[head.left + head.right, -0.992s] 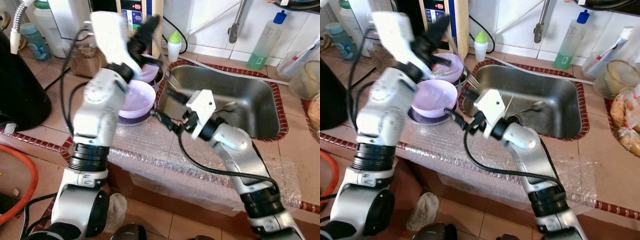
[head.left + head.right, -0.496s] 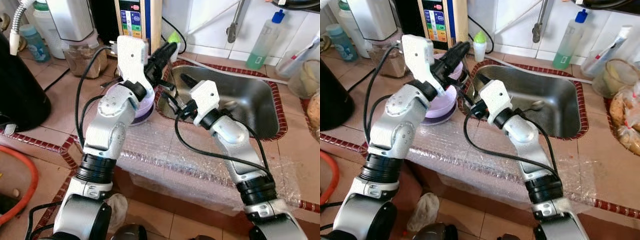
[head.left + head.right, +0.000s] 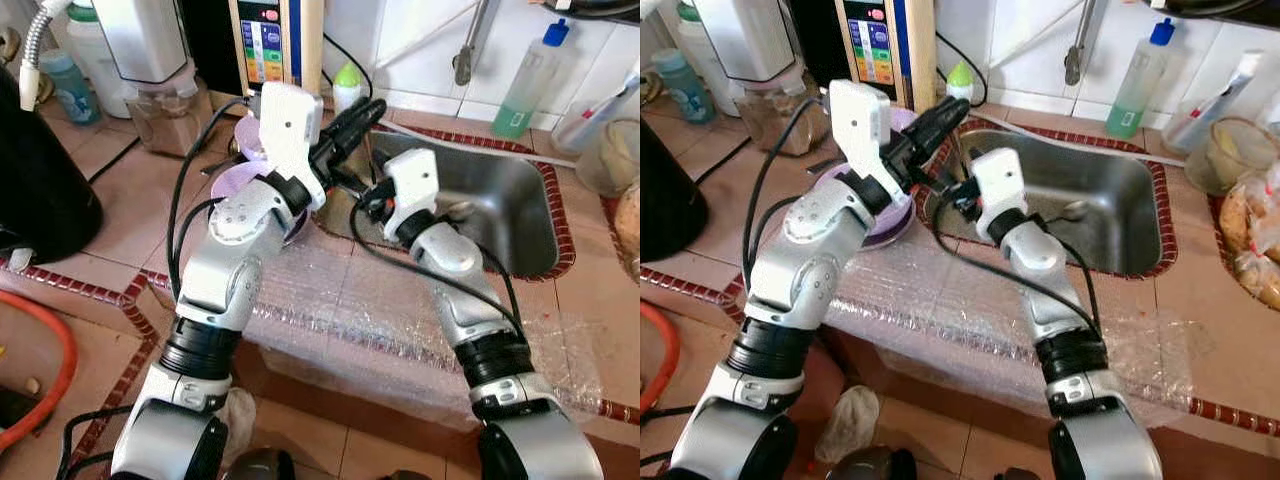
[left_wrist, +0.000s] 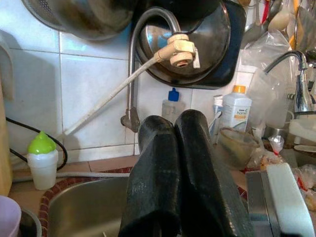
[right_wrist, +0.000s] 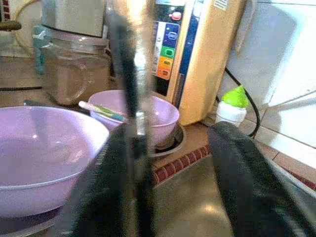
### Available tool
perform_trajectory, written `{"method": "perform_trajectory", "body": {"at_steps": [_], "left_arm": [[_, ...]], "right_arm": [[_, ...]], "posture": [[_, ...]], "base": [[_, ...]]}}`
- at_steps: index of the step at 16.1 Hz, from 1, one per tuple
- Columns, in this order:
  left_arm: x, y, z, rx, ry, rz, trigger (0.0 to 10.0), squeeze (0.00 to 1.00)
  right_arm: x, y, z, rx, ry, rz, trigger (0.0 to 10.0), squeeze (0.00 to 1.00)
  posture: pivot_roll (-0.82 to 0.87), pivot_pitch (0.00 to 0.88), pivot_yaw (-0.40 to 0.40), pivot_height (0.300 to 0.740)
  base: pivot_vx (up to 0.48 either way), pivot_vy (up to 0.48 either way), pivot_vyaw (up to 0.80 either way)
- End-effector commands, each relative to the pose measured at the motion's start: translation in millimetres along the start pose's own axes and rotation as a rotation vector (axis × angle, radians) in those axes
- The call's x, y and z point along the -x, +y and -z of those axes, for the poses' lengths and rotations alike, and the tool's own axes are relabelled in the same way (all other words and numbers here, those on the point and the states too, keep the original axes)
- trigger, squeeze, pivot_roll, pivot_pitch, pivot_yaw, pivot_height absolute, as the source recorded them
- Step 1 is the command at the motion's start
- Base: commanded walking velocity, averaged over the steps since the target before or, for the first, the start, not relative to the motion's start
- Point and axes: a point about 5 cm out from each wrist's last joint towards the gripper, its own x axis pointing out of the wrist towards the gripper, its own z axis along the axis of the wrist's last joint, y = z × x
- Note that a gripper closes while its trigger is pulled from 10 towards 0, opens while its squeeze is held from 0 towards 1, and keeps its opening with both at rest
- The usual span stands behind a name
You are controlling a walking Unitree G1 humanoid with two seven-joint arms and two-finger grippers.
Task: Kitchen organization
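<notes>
My left gripper (image 3: pixel 374 106) reaches over the sink's (image 3: pixel 510 190) near-left corner with its fingers (image 4: pixel 163 163) pressed shut on the handle of a fork that hangs down. Just below it my right gripper (image 5: pixel 175 145) points back toward two purple bowls on the counter. Its fingers stand apart. The fork runs up along one finger (image 5: pixel 113 187); I cannot tell whether it is held there too. The large purple bowl (image 5: pixel 44 153) is nearest, and the smaller one (image 5: pixel 148 111) behind it holds a white-green stick. A spoon (image 3: pixel 1073 210) lies in the sink.
Bubble wrap (image 3: pixel 340 300) covers the counter's front edge. A water dispenser (image 3: pixel 272 40), a jar of brown powder (image 3: pixel 165 115) and a green-capped bottle (image 3: pixel 347 85) stand behind the bowls. The faucet (image 3: pixel 470 50) and a green soap bottle (image 3: pixel 530 75) are behind the sink.
The left arm has swung down from above the bowls and now points across the sink's corner. The right gripper has moved forward along the sink's left rim, close under the left one.
</notes>
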Motion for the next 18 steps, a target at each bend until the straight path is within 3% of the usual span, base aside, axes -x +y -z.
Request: {"method": "perform_trajectory", "body": {"at_steps": [1, 8, 14, 15, 16, 17, 18], "left_arm": [[1.3, -1.3, -2.1, -0.010, -0.001, 0.009, 0.0, 0.00], [1.0, -0.7, -1.8, -0.011, 0.002, 0.007, 0.0, 0.00], [3.0, -0.5, 1.0, -0.024, 0.023, 0.012, 0.0, 0.00], [3.0, -0.8, 1.9, -0.027, 0.028, 0.014, 0.6, 0.00], [3.7, -1.2, 6.2, -0.045, 0.053, 0.019, 4.1, 0.00], [4.6, -1.0, 10.2, -0.051, 0.076, 0.020, 9.3, 0.00], [5.6, -1.0, 13.8, -0.043, 0.095, 0.025, 10.0, 0.00]], "right_arm": [[-3.2, -3.1, -2.8, -0.021, -0.011, 0.011, 0.0, 0.00], [-0.2, -16.3, 8.6, -0.117, 0.040, 0.083, 0.0, 0.00], [-1.6, -18.4, 9.1, -0.136, 0.042, 0.097, 0.0, 0.00], [-1.4, -18.6, 9.5, -0.136, 0.043, 0.097, 0.0, 0.00], [-1.0, -18.8, 10.1, -0.137, 0.045, 0.098, 0.0, 0.00], [-0.6, -19.2, 11.3, -0.134, 0.050, 0.099, 0.0, 0.00], [-0.3, -19.4, 12.7, -0.130, 0.055, 0.101, 0.0, 0.00]], "posture": [[0.00, 0.011, 0.066, 0.740], [0.00, 0.005, 0.067, 0.740], [0.00, 0.006, 0.067, 0.740], [0.00, 0.006, 0.067, 0.740], [0.00, 0.005, 0.068, 0.740], [0.00, 0.006, 0.068, 0.740], [0.00, 0.007, 0.069, 0.740]], "base": [[0.000, 0.000, 0.00], [0.000, 0.000, 0.00], [0.000, 0.000, 0.00], [0.000, 0.000, 0.00], [0.000, 0.000, 0.00], [0.000, 0.000, 0.00], [0.000, 0.000, 0.00]]}}
